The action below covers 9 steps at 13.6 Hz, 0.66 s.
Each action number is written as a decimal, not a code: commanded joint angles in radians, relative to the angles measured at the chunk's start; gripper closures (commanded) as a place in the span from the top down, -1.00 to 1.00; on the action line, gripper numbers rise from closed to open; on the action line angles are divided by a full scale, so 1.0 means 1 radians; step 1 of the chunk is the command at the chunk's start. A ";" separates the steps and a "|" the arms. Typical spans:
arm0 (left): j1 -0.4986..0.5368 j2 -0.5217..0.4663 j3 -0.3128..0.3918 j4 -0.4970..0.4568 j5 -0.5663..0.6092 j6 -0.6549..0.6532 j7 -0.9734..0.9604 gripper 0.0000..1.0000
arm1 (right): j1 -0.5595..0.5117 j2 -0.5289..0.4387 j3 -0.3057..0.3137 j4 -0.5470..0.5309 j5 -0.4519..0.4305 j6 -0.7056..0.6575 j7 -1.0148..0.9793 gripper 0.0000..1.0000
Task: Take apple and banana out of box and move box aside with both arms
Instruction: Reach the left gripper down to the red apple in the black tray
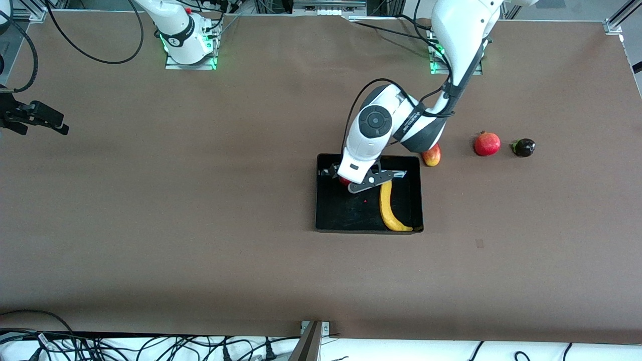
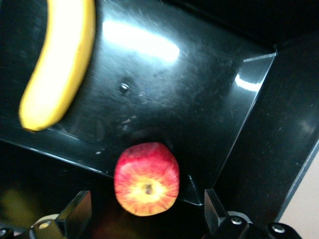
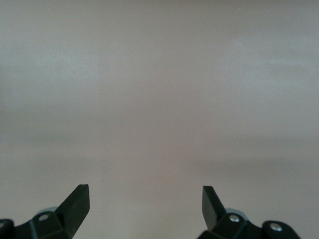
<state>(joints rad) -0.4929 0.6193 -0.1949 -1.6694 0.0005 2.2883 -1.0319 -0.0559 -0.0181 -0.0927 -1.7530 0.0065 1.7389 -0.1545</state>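
Banana [image 1: 388, 208] + apple [image 2: 146, 178] crowding box [image 1: 326, 220].

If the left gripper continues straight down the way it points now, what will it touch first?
Most likely the apple. The left gripper hangs open over the box, and the apple lies on the box floor between its fingers. The banana lies off to one side. How much height remains is unclear.

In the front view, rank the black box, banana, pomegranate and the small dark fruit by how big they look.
1. black box, largest by far
2. banana, long, lying in the box
3. pomegranate
4. small dark fruit, a little smaller than the pomegranate beside it

All rest at table level, so nearness to the camera hardly skews this.
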 commanded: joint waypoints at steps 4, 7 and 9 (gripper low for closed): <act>-0.006 0.083 -0.003 0.026 0.003 0.077 -0.002 1.00 | -0.010 0.001 0.002 0.006 0.018 -0.007 -0.017 1.00; -0.007 0.109 -0.001 0.026 0.010 0.082 -0.002 1.00 | -0.010 0.001 0.002 0.006 0.018 -0.007 -0.017 1.00; -0.006 0.123 -0.001 0.020 0.015 0.137 -0.004 1.00 | -0.010 0.001 0.001 0.006 0.018 -0.012 -0.017 1.00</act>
<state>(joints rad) -0.4938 0.7180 -0.1986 -1.6680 0.0014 2.3875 -1.0319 -0.0559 -0.0181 -0.0927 -1.7530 0.0065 1.7387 -0.1545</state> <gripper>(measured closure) 0.000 0.000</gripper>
